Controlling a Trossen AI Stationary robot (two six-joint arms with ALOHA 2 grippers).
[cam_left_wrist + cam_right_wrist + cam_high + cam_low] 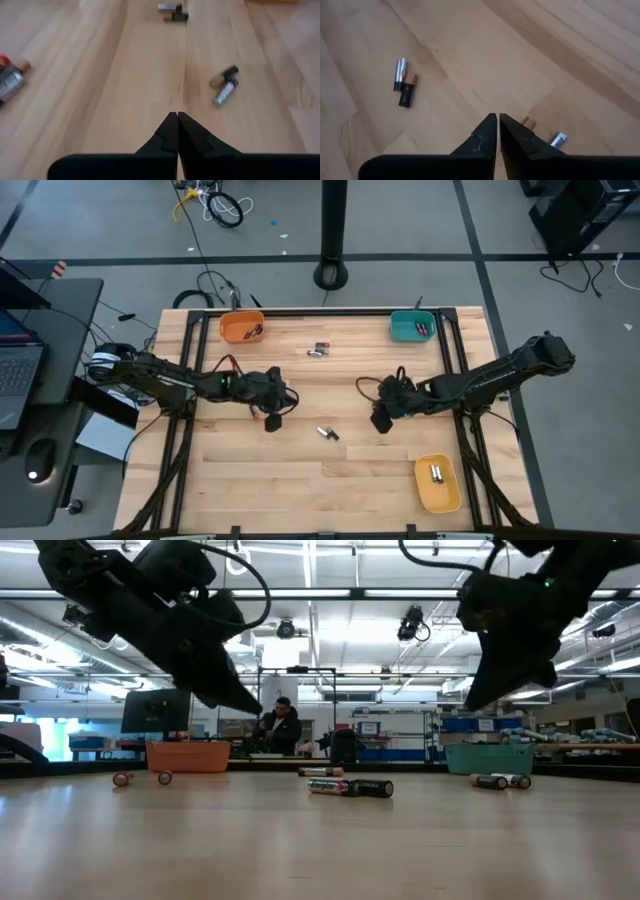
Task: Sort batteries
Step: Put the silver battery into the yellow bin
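Left gripper [272, 420] hangs over mid-left desk [250, 480], fingers [169, 131] closed, empty. Right gripper [381, 419] hangs over mid-right desk, fingers [490, 129] nearly together with a thin gap, holding nothing. Batteries lie loose: one group [318, 350] near the far edge, a pair [327, 433] between the grippers. More sit in orange bin [241, 328], teal bin [411, 327], yellow bin [437, 482]
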